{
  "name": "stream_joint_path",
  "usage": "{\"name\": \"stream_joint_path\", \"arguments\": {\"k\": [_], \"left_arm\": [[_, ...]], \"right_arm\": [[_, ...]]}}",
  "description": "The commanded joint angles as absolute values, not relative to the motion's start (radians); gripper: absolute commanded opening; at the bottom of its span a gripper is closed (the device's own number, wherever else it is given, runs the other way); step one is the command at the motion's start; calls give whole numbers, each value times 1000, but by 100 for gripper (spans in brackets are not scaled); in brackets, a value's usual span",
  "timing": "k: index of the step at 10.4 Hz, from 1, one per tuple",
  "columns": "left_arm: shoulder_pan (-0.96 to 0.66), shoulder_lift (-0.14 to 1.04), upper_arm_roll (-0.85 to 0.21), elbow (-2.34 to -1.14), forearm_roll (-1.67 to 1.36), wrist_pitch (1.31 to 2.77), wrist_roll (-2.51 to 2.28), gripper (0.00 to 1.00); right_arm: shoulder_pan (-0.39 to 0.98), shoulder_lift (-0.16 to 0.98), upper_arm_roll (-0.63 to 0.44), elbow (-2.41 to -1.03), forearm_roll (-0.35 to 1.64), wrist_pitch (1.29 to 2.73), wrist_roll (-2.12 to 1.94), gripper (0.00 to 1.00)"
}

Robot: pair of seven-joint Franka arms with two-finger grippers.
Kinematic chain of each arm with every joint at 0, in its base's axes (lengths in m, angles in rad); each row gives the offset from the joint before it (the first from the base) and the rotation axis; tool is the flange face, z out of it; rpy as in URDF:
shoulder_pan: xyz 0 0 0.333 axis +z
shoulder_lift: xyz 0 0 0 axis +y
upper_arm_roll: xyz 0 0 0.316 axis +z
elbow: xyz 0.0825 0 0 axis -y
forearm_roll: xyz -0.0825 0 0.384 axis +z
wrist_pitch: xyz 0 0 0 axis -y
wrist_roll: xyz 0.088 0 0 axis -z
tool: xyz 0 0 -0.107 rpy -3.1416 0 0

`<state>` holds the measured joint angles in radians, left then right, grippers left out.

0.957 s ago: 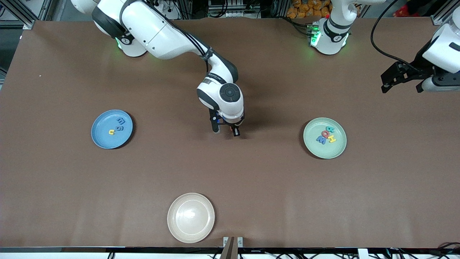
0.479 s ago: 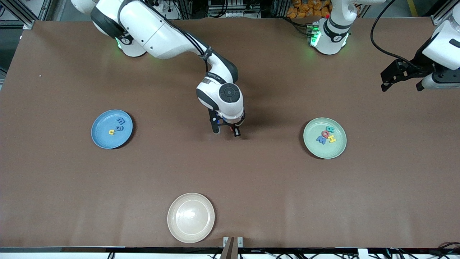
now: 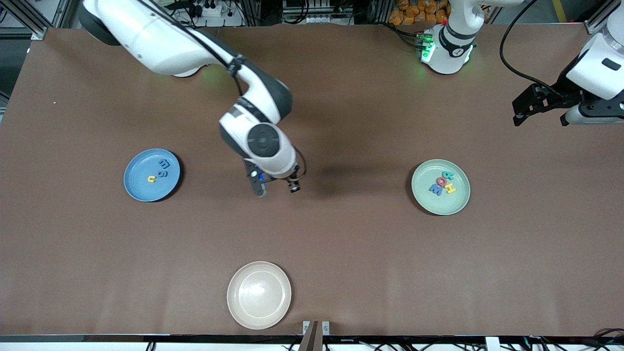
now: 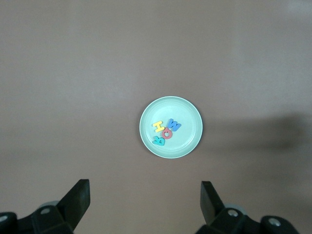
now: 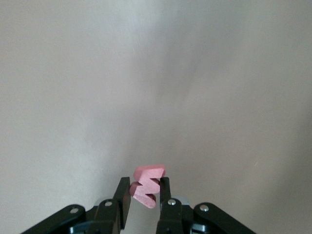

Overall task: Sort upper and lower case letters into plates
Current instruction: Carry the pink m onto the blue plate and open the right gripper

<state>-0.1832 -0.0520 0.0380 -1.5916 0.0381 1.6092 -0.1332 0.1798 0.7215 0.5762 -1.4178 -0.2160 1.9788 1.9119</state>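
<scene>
The right gripper [image 5: 145, 192] pinches a pink letter [image 5: 147, 185] over bare table between the blue plate [image 3: 151, 175] and the green plate [image 3: 440, 187]. The green plate holds 4 letters [image 4: 166, 132]: H, W, O, B. The blue plate holds 3 small letters [image 3: 161, 170]. The left gripper [image 4: 145, 201] waits spread wide above the green plate.
</scene>
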Motion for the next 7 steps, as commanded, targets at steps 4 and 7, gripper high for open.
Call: {"name": "stream_joint_path", "arguments": {"k": [4,7], "left_arm": [[-172,-49,38,-1582,38,1611,-106,100],[-170,-45,40,-1580,40,1611,-103,100]], "right_arm": [[51,422,356,-1681,48,1838,1253,0],[49,376,191,-1751,49,1810,921,0]]}}
